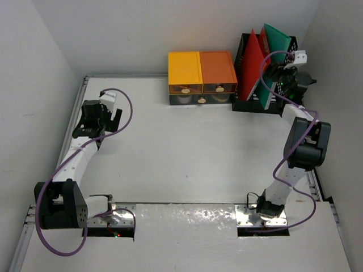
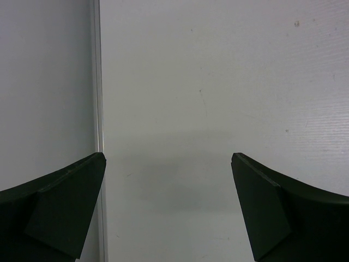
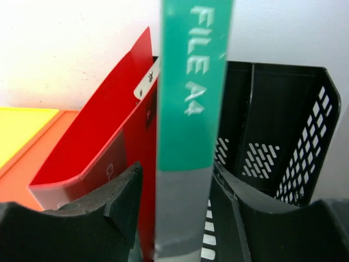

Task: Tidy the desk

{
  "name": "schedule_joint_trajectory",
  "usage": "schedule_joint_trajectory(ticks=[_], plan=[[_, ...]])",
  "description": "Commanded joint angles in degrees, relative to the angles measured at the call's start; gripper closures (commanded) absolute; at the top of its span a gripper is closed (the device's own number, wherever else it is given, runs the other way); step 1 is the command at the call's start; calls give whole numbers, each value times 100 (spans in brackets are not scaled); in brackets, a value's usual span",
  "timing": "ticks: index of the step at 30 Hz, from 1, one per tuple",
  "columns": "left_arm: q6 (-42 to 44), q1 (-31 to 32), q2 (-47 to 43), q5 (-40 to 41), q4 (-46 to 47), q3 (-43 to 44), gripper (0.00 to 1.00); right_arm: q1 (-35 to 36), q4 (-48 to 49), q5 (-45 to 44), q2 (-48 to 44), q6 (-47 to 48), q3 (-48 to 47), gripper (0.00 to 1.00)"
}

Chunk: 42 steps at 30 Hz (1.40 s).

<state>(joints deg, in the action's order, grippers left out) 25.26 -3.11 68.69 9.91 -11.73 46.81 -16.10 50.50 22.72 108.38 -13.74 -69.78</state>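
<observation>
The desk (image 1: 187,153) is a large white tabletop with metal rails. My left gripper (image 1: 113,118) hovers open and empty over its far left part; in the left wrist view (image 2: 169,180) only bare white surface (image 2: 218,82) and the left rail (image 2: 97,82) show between the jaws. My right gripper (image 1: 279,73) is at the black mesh file rack (image 1: 258,106) at the back right. Its jaws (image 3: 177,180) straddle the spine of an upright green file (image 3: 193,82), with a small gap on the left side. A red file (image 3: 103,147) stands just left of it.
An orange-and-yellow drawer unit (image 1: 201,76) stands at the back middle, left of the rack. The green file (image 1: 278,37) and red file (image 1: 252,56) lean in the rack. The rack's empty slots (image 3: 283,120) lie to the right. Walls enclose the desk.
</observation>
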Motion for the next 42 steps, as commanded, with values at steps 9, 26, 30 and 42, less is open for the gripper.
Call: schedule_joint_trajectory(ticks=[9,26,30,42], plan=[[50,-75,5,37,311,-93,0,-16,-1145,163,87,-463,-1626,52],[181,-75,-66,-235,171,-146,0,-16,-1227,-162,-554,-33,-1223,100],[199,-75,-110,-271,101,-154,0,-7,-561,-530,-1036,20,-872,100],[146,-93,-101,-262,-163,153,0,1,1515,-1524,-1056,-103,-413,100]])
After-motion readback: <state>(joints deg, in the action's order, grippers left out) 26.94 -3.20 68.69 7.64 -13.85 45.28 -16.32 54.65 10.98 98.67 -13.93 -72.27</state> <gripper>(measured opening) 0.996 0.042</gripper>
